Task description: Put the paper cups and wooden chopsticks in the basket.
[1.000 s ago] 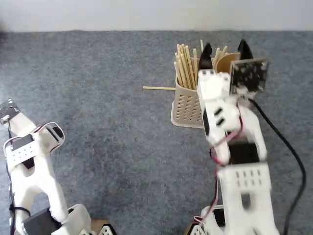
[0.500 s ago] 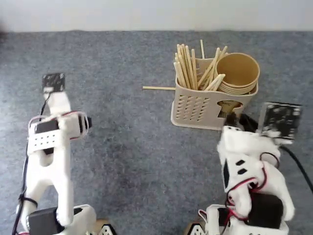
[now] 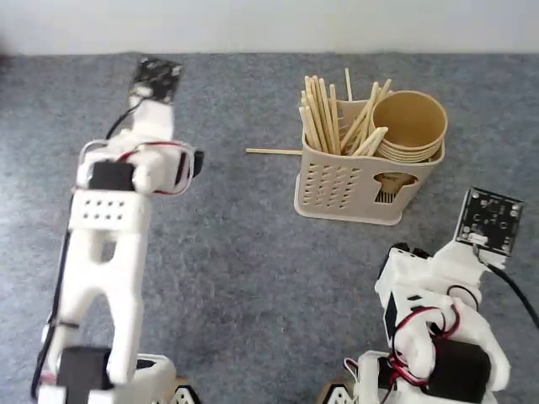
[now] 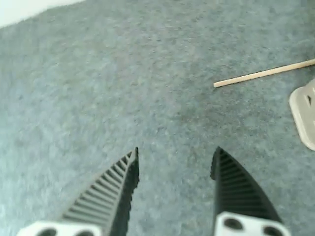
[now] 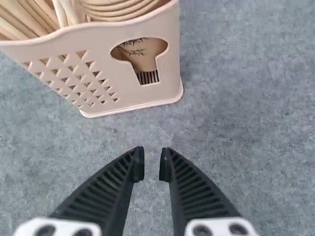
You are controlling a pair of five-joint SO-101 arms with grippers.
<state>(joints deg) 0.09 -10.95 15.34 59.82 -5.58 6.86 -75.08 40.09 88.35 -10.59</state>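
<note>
The basket [image 3: 349,189] is a beige plastic tub with rows of small perforations and a keyhole-shaped handle cutout in its near wall; it stands on the table [image 3: 236,252], whose top is a grey, fuzzy, carpet-like cover. Inside it, on the side toward the right arm, sits a nested stack of tan paper cups [image 3: 410,126], round rims layered one within another. Beside them, a bundle of pale wooden chopsticks [image 3: 320,114] leans upright and fans out above the rim. One stray chopstick [image 3: 274,151] lies flat on the table just beside the basket, on its left-arm side, its near end almost at the basket wall. The left end effector [image 4: 174,157] is released – its black, ridged, pointed fingers stand wide apart over bare table, gripping nothing, with the stray chopstick ahead of them and well apart. The right end effector [image 5: 151,160] is all but clenched – only a thin slit between its ribbed tips – and holds nothing; it hangs over the table near the basket's cutout wall, not touching it.
</note>
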